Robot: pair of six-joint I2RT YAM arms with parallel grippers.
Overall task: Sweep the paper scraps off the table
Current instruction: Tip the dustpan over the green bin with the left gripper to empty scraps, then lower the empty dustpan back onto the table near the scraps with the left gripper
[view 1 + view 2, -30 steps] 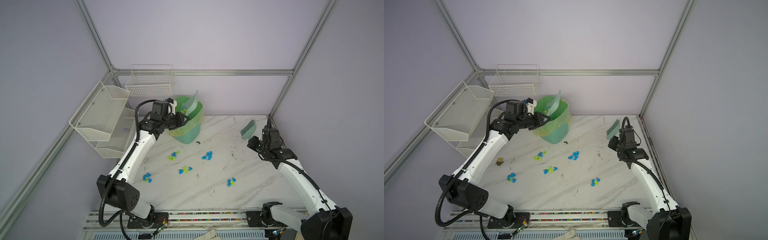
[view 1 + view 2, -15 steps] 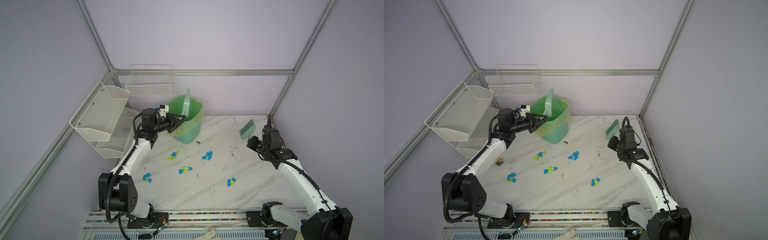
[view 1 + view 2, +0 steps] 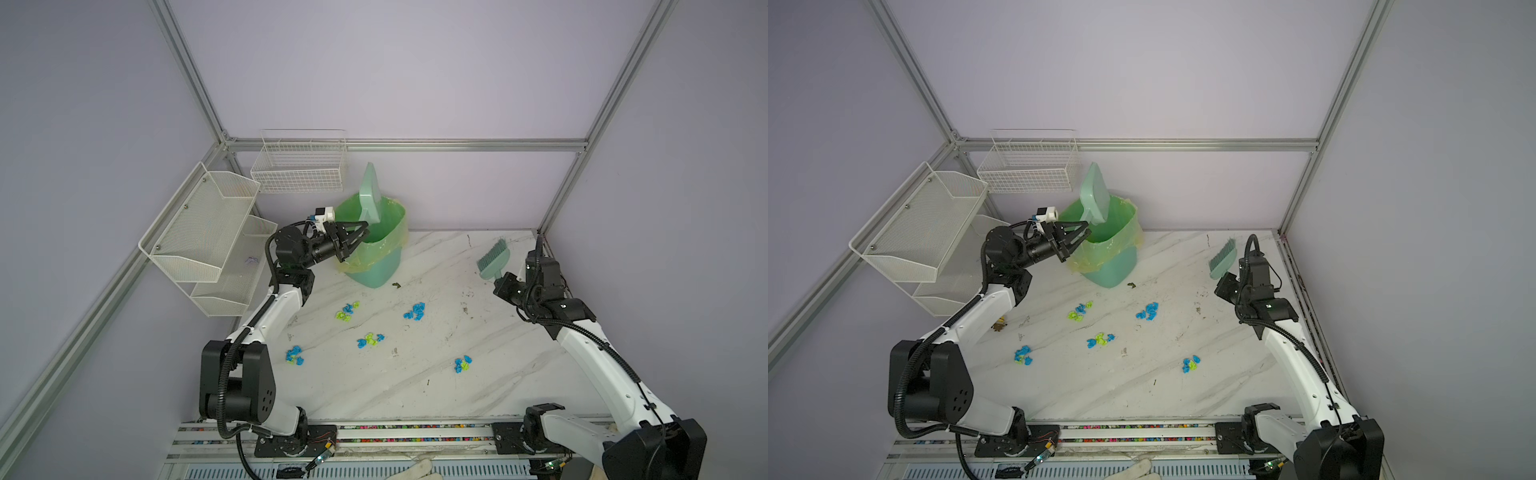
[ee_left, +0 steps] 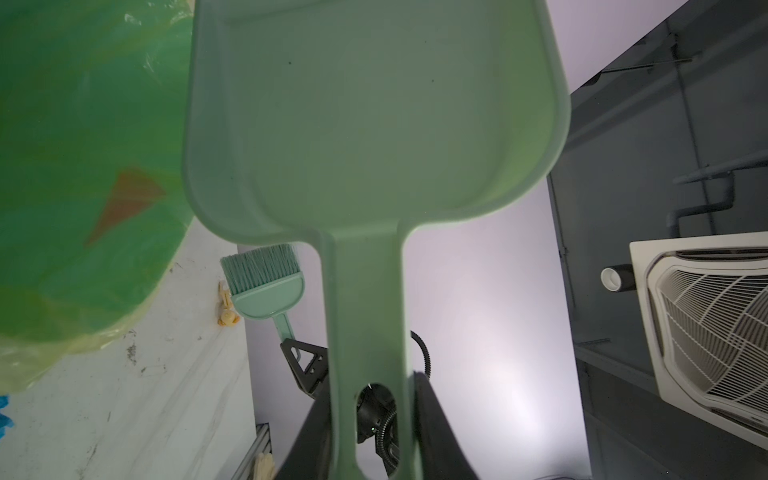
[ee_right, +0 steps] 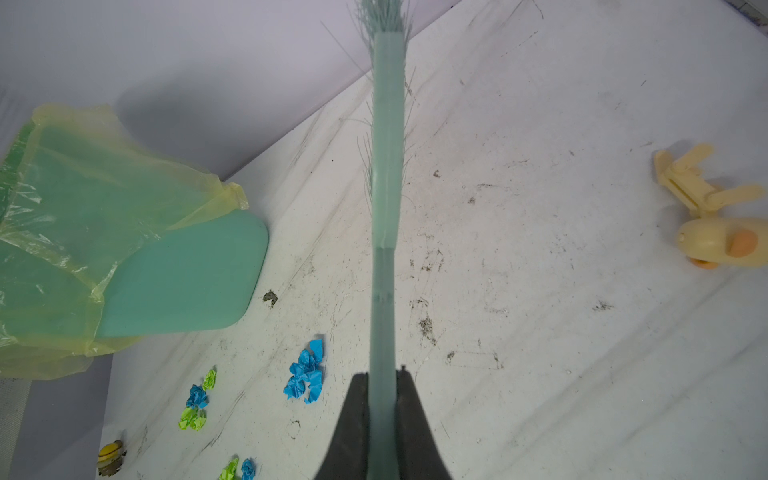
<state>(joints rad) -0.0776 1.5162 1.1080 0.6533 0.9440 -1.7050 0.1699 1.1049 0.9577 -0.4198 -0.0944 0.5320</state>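
Note:
Several small clusters of blue and lime paper scraps (image 3: 370, 340) (image 3: 1099, 340) (image 5: 305, 376) lie across the middle of the table (image 3: 415, 395). My left gripper (image 3: 361, 230) (image 3: 1084, 235) (image 4: 368, 415) is shut on the handle of a pale green dustpan (image 3: 371, 195) (image 4: 374, 124). The dustpan is held level on its side edge, blade toward the back wall, over the green lined bin (image 3: 376, 257) (image 5: 104, 249) at the back. My right gripper (image 3: 505, 282) (image 3: 1225, 286) (image 5: 384, 386) is shut on the handle of a teal brush (image 3: 493, 259) (image 5: 386, 208), held above the table's back right, bristles pointing away.
White wire-mesh shelves (image 3: 199, 232) and a wire basket (image 3: 299, 166) hang at the back left. A dark olive speck (image 3: 396, 285) lies by the bin's foot. A small yellow toy figure (image 3: 1000, 323) sits near the left arm, and a pale yellow toy (image 5: 715, 232) lies under the right arm.
My left gripper has risen a little over the bin. The dustpan has swung from tipped over the bin to level on its side edge. The right arm and the scraps have not moved.

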